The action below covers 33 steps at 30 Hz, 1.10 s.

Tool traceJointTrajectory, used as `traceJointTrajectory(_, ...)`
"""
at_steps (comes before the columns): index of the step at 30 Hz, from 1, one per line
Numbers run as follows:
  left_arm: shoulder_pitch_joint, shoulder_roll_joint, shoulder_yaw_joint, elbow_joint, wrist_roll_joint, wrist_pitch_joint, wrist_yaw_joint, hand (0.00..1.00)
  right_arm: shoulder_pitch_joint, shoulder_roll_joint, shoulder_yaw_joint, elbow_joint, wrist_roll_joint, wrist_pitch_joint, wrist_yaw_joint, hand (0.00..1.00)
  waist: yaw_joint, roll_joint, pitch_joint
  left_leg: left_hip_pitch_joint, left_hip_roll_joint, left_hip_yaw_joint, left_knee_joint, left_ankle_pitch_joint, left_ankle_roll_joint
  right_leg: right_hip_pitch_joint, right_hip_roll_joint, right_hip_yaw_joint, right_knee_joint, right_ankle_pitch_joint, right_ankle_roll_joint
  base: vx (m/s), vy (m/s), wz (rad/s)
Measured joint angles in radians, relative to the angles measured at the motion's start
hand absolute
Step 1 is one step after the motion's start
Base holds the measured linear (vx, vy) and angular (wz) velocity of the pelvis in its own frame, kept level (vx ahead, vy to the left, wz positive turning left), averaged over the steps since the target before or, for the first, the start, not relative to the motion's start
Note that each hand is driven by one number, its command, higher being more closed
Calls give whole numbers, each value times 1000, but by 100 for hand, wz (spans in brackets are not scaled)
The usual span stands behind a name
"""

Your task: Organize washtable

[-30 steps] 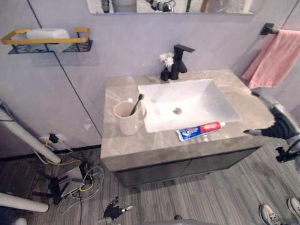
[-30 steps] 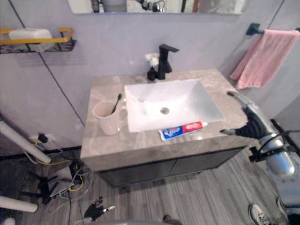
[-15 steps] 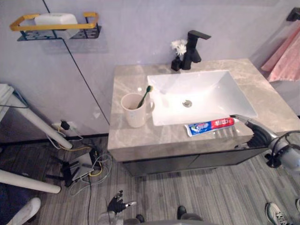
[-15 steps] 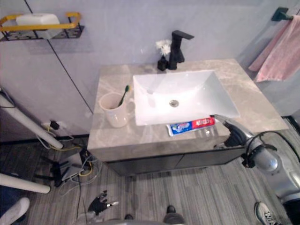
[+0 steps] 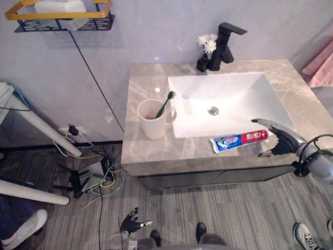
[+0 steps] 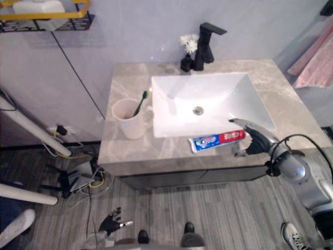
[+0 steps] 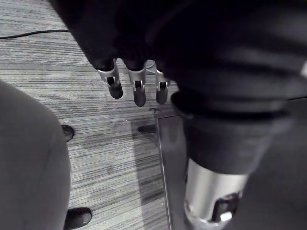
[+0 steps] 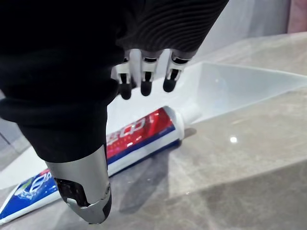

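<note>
A red, white and blue toothpaste tube point(image 5: 239, 141) lies on the grey marble counter point(image 5: 156, 153), along the front rim of the white sink point(image 5: 229, 101). My right hand point(image 5: 281, 141) hovers open just right of the tube's cap end. In the right wrist view its fingers point(image 8: 144, 77) hang straight above the tube point(image 8: 139, 136), with the thumb point(image 8: 87, 196) apart and nothing held. A cream cup point(image 5: 152, 118) with a green toothbrush point(image 5: 165, 102) stands left of the sink. My left hand point(image 5: 131, 224) hangs open low over the floor, its fingers point(image 7: 138, 87) relaxed.
A black faucet point(image 5: 225, 46) and a small vase of white flowers point(image 5: 205, 49) stand behind the sink. A yellow-railed wall shelf point(image 5: 62, 14) holds a white item. A pink towel point(image 6: 312, 62) hangs at right. Cables point(image 5: 96, 179) lie on the floor; a person's white shoes point(image 5: 25, 227) show low.
The camera has shifted. My right hand has come in from the counter's right edge towards the toothpaste tube's cap end. The tube and cup have not moved.
</note>
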Motion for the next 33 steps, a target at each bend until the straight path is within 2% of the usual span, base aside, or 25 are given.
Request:
traceJointTrajectory(12, -2, 4, 0, -5, -1, -2, -17, 0, -26, -9, 9, -1, -24, 2, 0, 0, -1, -3, 11, -17, -17, -13, 1, 9, 12, -11, -14, -12, 1, 4, 7, -28, -1, 3)
traceJointTrajectory(17, -16, 11, 0, -5, -1, -2, -17, 0, -80, -13, 32, -1, -57, 4, -1, 0, 1, -14, 34, -32, -18, -15, 2, 11, 12, -23, -13, -16, 1, 5, 6, 0, -6, 1)
traceJointTrajectory(23, -33, 17, 0, -5, -2, -2, -16, 0, -134, -14, 71, 6, -80, 10, -3, 0, 9, -21, 60, -48, -16, -26, 1, 11, 13, -35, -13, -24, 1, 6, 6, 12, -10, 5)
traceJointTrajectory(25, -44, 17, 0, -13, -3, -1, -16, 0, -171, -14, 71, 30, -85, 11, -7, 0, 23, -19, 79, -58, -15, -25, 2, 14, 16, -44, -13, -24, -2, 19, 5, 0, 0, 0)
traceJointTrajectory(26, -45, 18, 0, -14, -4, -2, -15, 0, -177, -15, 71, 38, -87, 14, -7, 100, 26, -18, 79, -60, -15, -25, 2, 14, 17, -46, -13, -25, -2, 21, 5, 0, 0, 0)
traceJointTrajectory(28, -46, 21, 0, -15, -15, -2, -14, 0, -182, -16, 72, 43, -87, 19, -5, 100, 29, -17, 81, -61, -15, -28, 2, 15, 18, -46, -13, -31, -2, 24, 4, -11, 3, 4)
traceJointTrajectory(33, -57, 38, -3, -18, -39, -1, -12, 0, -196, -31, 96, 45, -89, 29, 4, 100, 31, -41, 105, -63, -23, -31, 2, 26, 25, -45, -21, -49, -1, 33, 3, -59, 4, 4)
